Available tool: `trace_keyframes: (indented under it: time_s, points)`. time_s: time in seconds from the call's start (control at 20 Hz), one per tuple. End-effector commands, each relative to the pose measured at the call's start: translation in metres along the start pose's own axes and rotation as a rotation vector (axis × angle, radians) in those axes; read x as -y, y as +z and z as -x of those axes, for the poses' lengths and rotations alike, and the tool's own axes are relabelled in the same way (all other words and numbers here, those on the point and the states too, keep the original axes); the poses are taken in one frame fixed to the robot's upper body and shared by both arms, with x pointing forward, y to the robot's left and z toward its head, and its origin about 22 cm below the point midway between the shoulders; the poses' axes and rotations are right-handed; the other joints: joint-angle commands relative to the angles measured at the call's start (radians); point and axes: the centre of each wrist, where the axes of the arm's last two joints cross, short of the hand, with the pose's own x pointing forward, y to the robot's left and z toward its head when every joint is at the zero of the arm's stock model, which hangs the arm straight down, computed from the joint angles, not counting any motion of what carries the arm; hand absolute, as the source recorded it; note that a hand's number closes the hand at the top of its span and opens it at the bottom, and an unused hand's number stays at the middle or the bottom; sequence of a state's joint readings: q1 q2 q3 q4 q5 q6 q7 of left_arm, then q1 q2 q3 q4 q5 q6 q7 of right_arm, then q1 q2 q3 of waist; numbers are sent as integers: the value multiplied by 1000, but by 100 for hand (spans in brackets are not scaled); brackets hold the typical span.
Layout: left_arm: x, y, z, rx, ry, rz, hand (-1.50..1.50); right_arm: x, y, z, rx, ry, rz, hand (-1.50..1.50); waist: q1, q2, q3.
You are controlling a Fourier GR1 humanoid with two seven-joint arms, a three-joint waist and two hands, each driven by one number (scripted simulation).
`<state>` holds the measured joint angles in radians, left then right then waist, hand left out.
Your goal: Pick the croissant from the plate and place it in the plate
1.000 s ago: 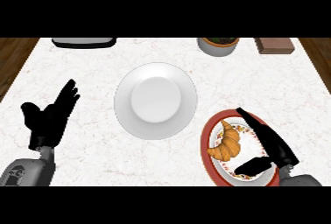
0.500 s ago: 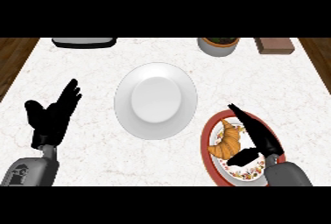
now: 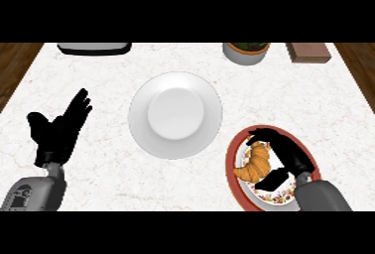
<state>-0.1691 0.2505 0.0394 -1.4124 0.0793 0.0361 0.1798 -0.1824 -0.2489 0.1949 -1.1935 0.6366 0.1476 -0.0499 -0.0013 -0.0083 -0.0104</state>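
Two fingers-groups: right hand (image 3: 284, 151) curls over croissant (image 3: 256, 162), fingertips past its far end, thumb near its near end, closure not confirmed. Croissant lies lengthwise on red plate (image 3: 236, 168); white plate (image 3: 176, 115) beyond-left. Left hand (image 3: 60, 130) open, resting.

A plate (image 3: 176, 115) is set at the middle of the counter (image 3: 293, 94). A second plate (image 3: 239, 174) is placed to its right and nearer the front edge, and the croissant (image 3: 255, 162) is laid on it. The right hand (image 3: 284, 151) is positioned over that second plate, just right of the croissant, with fingers bent over the croissant's far end. The left hand (image 3: 60, 129) is held at the left of the counter, well apart from both plates. Along the back edge, a tray (image 3: 93, 48) is found at the left, a pot (image 3: 246, 51) right of centre, and a block (image 3: 307, 51) further right.
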Motion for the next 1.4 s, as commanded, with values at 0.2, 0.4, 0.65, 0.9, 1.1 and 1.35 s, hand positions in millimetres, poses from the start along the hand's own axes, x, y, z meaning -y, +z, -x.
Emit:
trace_keyframes:
  time_s: [0.2,0.4,0.65,0.9,1.1,1.35]
  points:
    - [-6,15,13,-6,-6,9,0,-16,8,-9,63,-32,-1,150,2,7,10]
    - [-13,6,2,7,12,-7,0,-23,5,-25,50,-57,106,150,0,7,10]
    - [18,-5,1,20,-19,88,0,-75,-27,-166,261,198,5,150,107,16,7]
    - [24,-10,-9,39,-34,102,0,-77,-23,-223,299,313,168,150,132,7,9]
    - [28,-16,-13,28,-20,108,0,-59,-16,-264,358,276,436,150,113,1,9]
    - [30,-19,-12,25,-22,89,0,-55,-17,-290,283,257,683,150,96,3,7]
